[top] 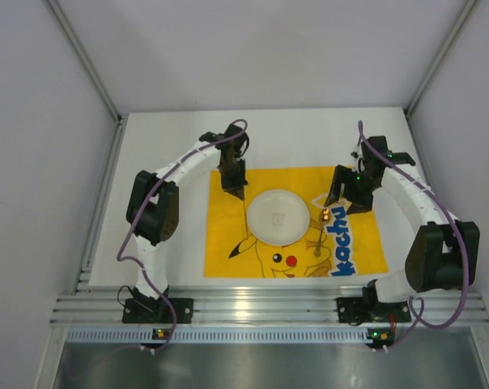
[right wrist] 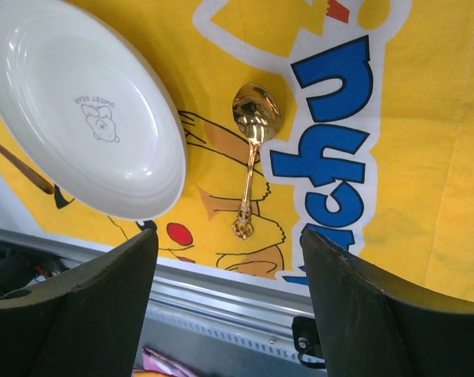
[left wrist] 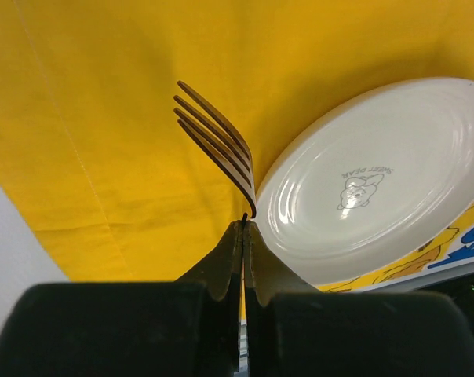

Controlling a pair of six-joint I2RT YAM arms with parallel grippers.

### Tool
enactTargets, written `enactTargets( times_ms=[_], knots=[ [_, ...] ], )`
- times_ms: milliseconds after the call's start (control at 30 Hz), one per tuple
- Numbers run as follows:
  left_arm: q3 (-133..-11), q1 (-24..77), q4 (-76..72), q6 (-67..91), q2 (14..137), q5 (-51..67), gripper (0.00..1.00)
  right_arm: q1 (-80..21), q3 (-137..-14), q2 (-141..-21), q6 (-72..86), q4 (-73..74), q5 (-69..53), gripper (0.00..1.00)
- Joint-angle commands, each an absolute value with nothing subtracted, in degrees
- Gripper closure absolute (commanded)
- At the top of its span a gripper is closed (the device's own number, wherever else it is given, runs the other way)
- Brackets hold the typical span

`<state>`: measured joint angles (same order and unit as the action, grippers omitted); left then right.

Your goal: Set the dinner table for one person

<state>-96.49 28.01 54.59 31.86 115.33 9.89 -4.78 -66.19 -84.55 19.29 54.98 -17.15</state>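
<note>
Fingers (left wrist: 221,271) of the left gripper (left wrist: 245,226) are being pinched on a dark metal fork (left wrist: 218,143), those of the right gripper (right wrist: 231,239) being held spread.

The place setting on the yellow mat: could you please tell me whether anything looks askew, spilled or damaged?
Nothing stands out. The plate sits flat on the mat, and the spoon lies beside it, not touching. The only piece not laid is the fork, pinched in the left gripper above the mat.

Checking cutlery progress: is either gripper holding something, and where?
The left gripper pinches the fork by its handle, just below the tines; the right gripper holds nothing.
</note>
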Motion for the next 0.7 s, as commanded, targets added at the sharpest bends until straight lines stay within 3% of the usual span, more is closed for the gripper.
enactTargets(
  times_ms=[0, 433, 667],
  knots=[
    [-97.82, 28.73, 56.69, 32.26, 117.51, 9.07, 1.00, -5.01, -65.57, -81.04, 20.04, 55.99, -15.74, 0.25],
    [-96.86, 31.55, 65.30, 30.67, 119.89, -9.29, 1.00, -5.01, -62.76, -75.59, 21.01, 57.22, -14.77, 0.25],
    [-94.57, 31.55, 64.33, 30.67, 119.00, -11.67, 1.00, -5.01, -61.00, -73.21, 21.62, 57.57, -14.50, 0.24]
  ],
)
